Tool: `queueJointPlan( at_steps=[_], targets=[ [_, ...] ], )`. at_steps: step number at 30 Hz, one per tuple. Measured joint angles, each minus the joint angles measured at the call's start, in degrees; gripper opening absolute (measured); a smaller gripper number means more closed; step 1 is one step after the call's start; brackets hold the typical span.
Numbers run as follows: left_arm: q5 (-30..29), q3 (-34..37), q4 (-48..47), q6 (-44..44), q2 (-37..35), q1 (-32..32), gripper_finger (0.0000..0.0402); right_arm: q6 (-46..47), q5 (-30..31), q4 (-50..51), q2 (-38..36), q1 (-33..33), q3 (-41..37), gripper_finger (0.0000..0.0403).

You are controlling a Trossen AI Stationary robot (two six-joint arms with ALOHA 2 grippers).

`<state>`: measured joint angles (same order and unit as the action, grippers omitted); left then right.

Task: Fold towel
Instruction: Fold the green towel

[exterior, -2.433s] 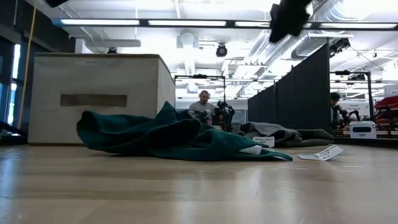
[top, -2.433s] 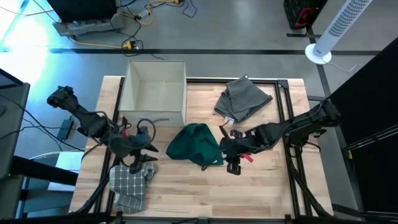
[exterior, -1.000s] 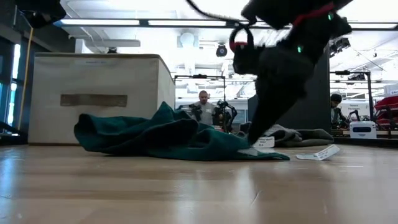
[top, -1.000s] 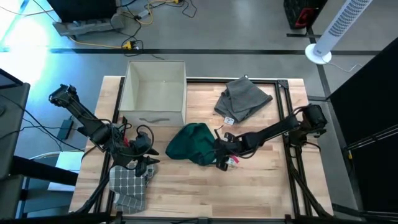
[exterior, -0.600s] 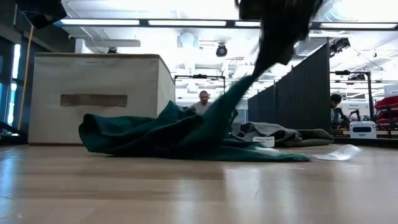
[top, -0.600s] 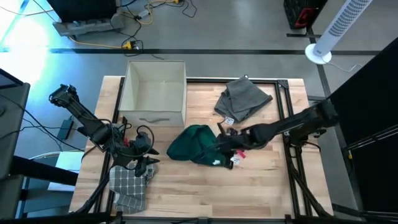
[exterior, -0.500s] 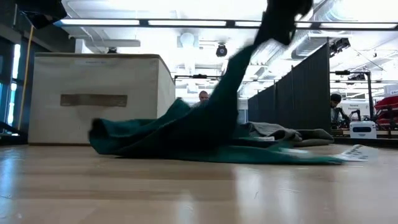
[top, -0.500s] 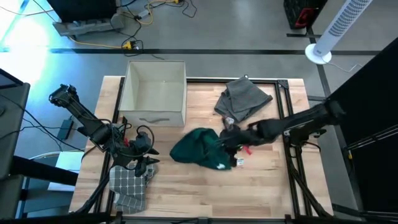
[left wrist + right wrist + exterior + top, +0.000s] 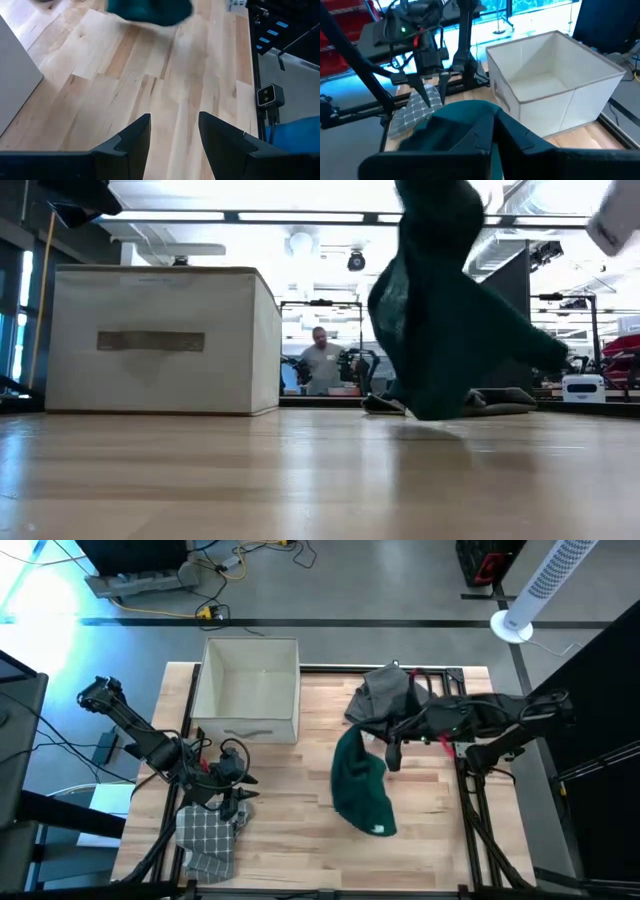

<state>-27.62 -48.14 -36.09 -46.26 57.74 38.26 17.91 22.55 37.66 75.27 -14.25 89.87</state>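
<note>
While the wooden tabletop (image 9: 270,840) stands in a large workshop room, the right claw (image 9: 392,745) grips the green towel (image 9: 360,785), hanging lengthwise right of the box (image 9: 248,690); left claw (image 9: 172,137) gapes empty.

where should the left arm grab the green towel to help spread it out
Best at the free lower edge of the green towel, near its white label. The right gripper holds the top, so the cloth hangs long and bunched, the free end hanging lowest. The left gripper, open beside the checked cloth, could probably come across from its own side.
</note>
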Motion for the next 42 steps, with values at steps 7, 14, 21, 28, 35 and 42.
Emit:
queueJointPlan(
  at_steps=[7,14,21,28,35,42],
  targets=[
    [0.0,0.0,0.0,0.0,0.0,0.0,0.0159,4.3,0.2,2.0,2.3,-0.1,0.1,0.0],
    [1.4,0.0,0.0,-0.1,2.4,0.0,0.0159,10.0,-1.3,3.1,6.2,-0.7,0.1,0.0],
    [2.6,0.0,0.2,-0.1,6.8,0.1,0.0159,9.9,-8.4,1.0,7.9,-3.6,1.7,0.0],
    [9.3,0.0,0.3,1.0,8.0,0.2,0.0159,10.4,-9.5,0.5,7.7,-8.3,11.3,0.0],
    [9.1,0.0,0.2,0.9,8.0,0.1,0.0159,12.3,17.3,15.0,7.8,-9.2,15.3,0.0],
    [8.0,0.0,1.0,0.9,8.0,-0.4,0.0159,11.1,15.1,21.6,10.5,-7.7,15.4,0.0]
  ],
)
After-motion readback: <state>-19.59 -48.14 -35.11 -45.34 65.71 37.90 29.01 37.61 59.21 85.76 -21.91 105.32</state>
